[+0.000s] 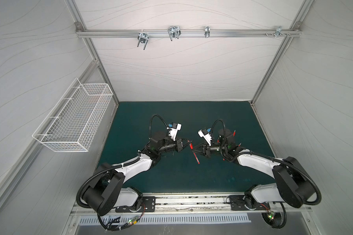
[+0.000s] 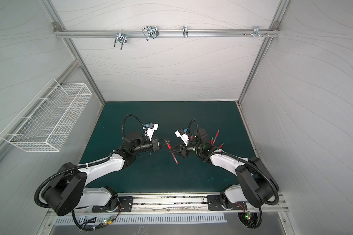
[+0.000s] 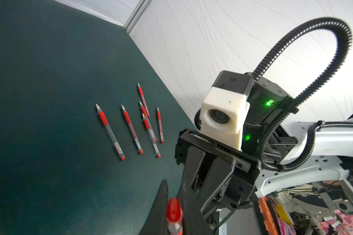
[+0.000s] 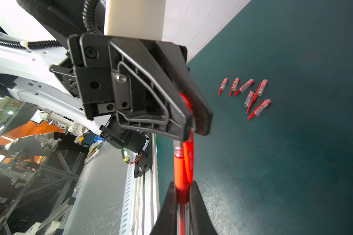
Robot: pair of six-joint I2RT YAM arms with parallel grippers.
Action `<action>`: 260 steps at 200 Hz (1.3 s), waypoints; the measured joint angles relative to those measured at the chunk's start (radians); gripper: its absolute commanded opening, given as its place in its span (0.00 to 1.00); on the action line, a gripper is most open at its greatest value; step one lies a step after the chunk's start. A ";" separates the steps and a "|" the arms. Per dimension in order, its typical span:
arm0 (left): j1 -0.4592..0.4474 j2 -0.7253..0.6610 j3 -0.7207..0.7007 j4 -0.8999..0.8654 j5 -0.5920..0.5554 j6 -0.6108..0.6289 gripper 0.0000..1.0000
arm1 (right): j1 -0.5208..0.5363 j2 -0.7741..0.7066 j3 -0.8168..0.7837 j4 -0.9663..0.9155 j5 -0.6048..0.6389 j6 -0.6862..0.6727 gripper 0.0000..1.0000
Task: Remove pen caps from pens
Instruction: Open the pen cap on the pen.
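With the right claw [image 4: 182, 189] closest to the lens, squeezing tight on the pen [image 4: 179, 168] at its red grip, touching it on both sides. Pinching the cap [image 4: 189, 154] on that same pen with the left claw [image 4: 194, 127], drawn in narrow around it, just beside the right claw, tip to tip. Gripping the cap while on the pen's tip end, with its clip lying along the red grip. Holding the pen up in the air between the two claws, over the middle of the green mat [image 1: 171, 122]. Seen from above, slanting, with the long clear end poking out past the right claw toward the front edge of the mat. Lying on the mat, well apart from both claws: six bare pens [image 3: 110, 132] near each other, and six loose caps [image 4: 261, 87] in a small bunch.
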 measured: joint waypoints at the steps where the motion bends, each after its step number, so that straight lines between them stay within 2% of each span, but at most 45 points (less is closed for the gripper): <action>1: 0.000 0.000 0.000 0.000 0.000 -0.003 0.22 | 0.001 -0.001 0.000 -0.001 0.002 -0.001 0.00; 35: 0.000 0.003 0.000 0.002 0.005 0.000 0.21 | 0.037 -0.036 0.000 -0.020 0.071 -0.023 0.00; 64: 0.000 0.011 0.000 0.017 0.009 -0.005 0.11 | 0.037 -0.039 0.000 -0.020 0.101 -0.022 0.00; 80: 0.000 0.014 0.000 0.021 0.011 -0.005 0.00 | 0.037 -0.039 -0.001 -0.019 0.107 -0.022 0.00; 86: 0.000 0.015 0.000 0.022 0.012 -0.006 0.00 | 0.037 -0.039 -0.002 -0.018 0.108 -0.022 0.00; 107: 0.000 0.019 0.000 0.029 0.015 -0.008 0.00 | 0.037 -0.039 -0.002 -0.018 0.106 -0.021 0.29; 122: 0.000 0.026 0.000 0.039 0.023 -0.008 0.00 | 0.037 -0.039 -0.003 -0.011 0.098 -0.019 0.35; 144: 0.000 0.040 0.000 0.062 0.038 -0.013 0.00 | 0.034 -0.037 -0.008 0.020 0.066 -0.003 0.37; 176: -0.001 0.045 -0.002 0.089 0.052 -0.017 0.00 | 0.034 -0.012 -0.008 0.061 0.030 0.023 0.32; 240: -0.001 0.046 -0.006 0.114 0.063 -0.036 0.00 | 0.014 0.013 -0.025 0.132 -0.006 0.070 0.00; 260: -0.001 0.046 -0.006 0.115 0.062 -0.038 0.00 | 0.013 0.012 -0.029 0.138 -0.002 0.068 0.00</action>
